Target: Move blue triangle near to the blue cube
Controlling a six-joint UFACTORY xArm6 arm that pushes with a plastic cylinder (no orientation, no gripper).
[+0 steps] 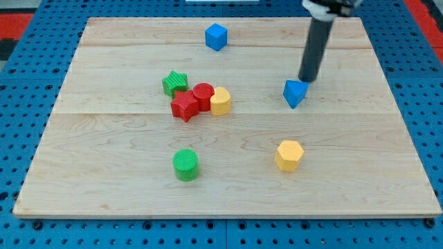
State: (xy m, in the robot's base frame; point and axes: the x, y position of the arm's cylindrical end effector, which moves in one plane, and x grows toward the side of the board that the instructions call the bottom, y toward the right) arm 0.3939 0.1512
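Tip: my tip (306, 79) sits just right-behind blue triangle (295, 93), so you push front-left, not toward blue cube (216, 37).
Jaws: none fitted, so no state to tell.

Eight blocks are sitting on the wooden board (104, 173). Two are blue: a blue cube (216, 37) and a blue triangle (295, 93). Two are red, two yellow, two green

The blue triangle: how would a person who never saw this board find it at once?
Look at the wooden board's right half, just above mid-height. The blue triangle sits beside my tip, alone. The blue cube near the top is square-sided; this one is wedge-shaped.
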